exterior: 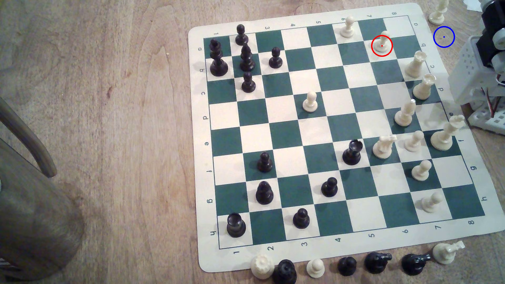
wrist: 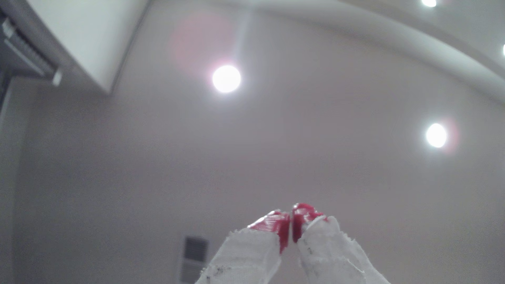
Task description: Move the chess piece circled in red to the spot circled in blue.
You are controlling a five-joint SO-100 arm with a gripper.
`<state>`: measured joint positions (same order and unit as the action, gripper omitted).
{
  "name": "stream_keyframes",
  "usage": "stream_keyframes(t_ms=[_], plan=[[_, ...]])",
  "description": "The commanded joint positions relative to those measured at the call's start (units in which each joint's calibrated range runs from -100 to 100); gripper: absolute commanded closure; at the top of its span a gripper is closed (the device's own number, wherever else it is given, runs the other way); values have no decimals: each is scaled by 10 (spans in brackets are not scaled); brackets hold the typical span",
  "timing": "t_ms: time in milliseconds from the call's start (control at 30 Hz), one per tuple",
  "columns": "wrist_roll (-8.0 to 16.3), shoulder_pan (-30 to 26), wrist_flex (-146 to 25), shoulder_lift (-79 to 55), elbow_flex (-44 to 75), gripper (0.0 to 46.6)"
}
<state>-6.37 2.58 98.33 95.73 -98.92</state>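
On a light square, cream pawn (exterior: 382, 43) upright, head up

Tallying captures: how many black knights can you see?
2. The first black knight and second black knight lie side by side on the table past the mat's lower edge; none looks hidden.

Table: light brown wood (exterior: 123, 109).
On it: a green-and-white chess mat (exterior: 337, 260), with captured pieces (exterior: 347, 265) beside its near edge.

Arm base (exterior: 483, 68) cut off at the exterior view's right edge — blurred ceiling lights (wrist: 226, 78).
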Motion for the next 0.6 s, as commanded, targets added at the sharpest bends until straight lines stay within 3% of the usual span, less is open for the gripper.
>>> stream_keyframes(t_ms=[0, 367, 567], plan=[[-3, -8, -23, 1, -10, 464], [-3, -6, -242, 0, 69, 464], [-2, 36, -490, 0, 164, 464]])
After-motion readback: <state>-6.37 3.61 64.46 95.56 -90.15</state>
